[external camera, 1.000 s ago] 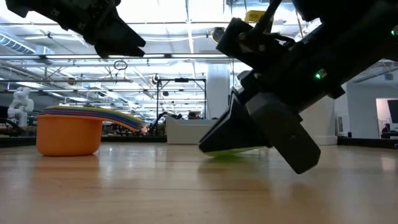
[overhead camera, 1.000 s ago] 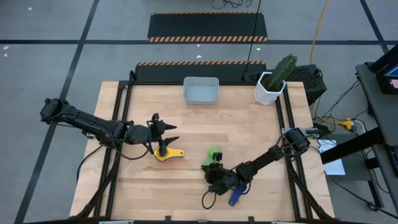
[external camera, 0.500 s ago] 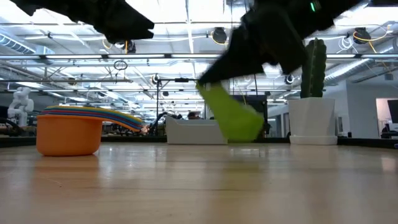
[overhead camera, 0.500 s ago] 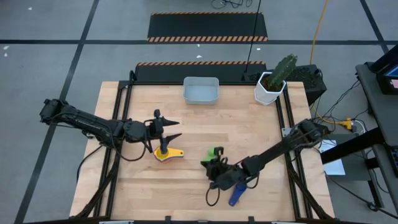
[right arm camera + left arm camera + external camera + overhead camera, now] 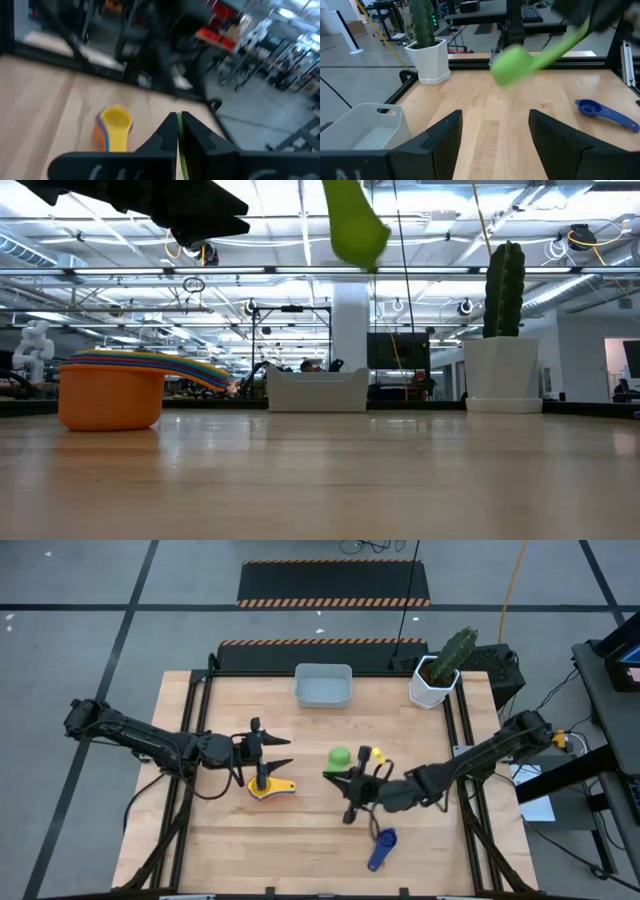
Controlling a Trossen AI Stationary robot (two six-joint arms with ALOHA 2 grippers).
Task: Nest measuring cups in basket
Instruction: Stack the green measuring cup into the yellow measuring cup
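My right gripper (image 5: 353, 780) is shut on a green measuring cup (image 5: 340, 757), held high above the table's middle; the left wrist view shows that green measuring cup (image 5: 515, 62) in mid-air. A stack of nested cups (image 5: 268, 787), yellow on top and orange outermost (image 5: 110, 392), stands on its base left of centre. My left gripper (image 5: 272, 752) hovers open above the stack, apart from it. A blue cup (image 5: 380, 848) lies on the table near the front edge. The grey-blue basket (image 5: 322, 685) sits at the far edge. My right gripper pinches the green cup's handle (image 5: 562, 40) between its two fingers; a thin green strip (image 5: 179, 150) shows between them. The fingers come roughly level from the table's right. The cup is lifted clear, its bowl (image 5: 512, 65) slanting below the handle.
A white pot with a cactus (image 5: 440, 668) stands at the far right corner. Black frame rails (image 5: 200, 740) run along the table's sides. Bare wood lies between the stack and the basket.
My right gripper has risen steeply from the table near the front and gone a little toward the far edge, staying shut. The green cup has gone from resting on the wood to hanging high above it. The blue cup, formerly under the arm, now lies uncovered.
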